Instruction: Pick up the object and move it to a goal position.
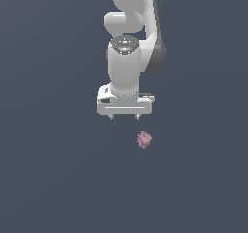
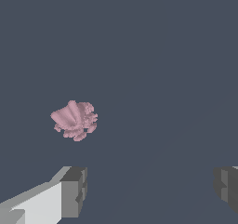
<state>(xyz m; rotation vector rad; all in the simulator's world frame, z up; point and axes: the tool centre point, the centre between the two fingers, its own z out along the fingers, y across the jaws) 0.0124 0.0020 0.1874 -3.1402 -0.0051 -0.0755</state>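
The object (image 1: 144, 139) is a small dusty-pink knobbly lump lying on the flat dark grey surface. It also shows in the wrist view (image 2: 74, 120). My white gripper (image 1: 124, 116) hangs above the surface, up and toward the exterior view's left of the object, not touching it. In the wrist view the gripper (image 2: 151, 190) is open wide and empty, with one grey fingertip (image 2: 74, 190) near the object and the other fingertip (image 2: 228, 188) far apart from it. The object lies outside the gap between the fingers.
The white arm (image 1: 128, 29) reaches down from the exterior view's top. A plain dark grey surface (image 1: 58, 179) fills the rest of both views.
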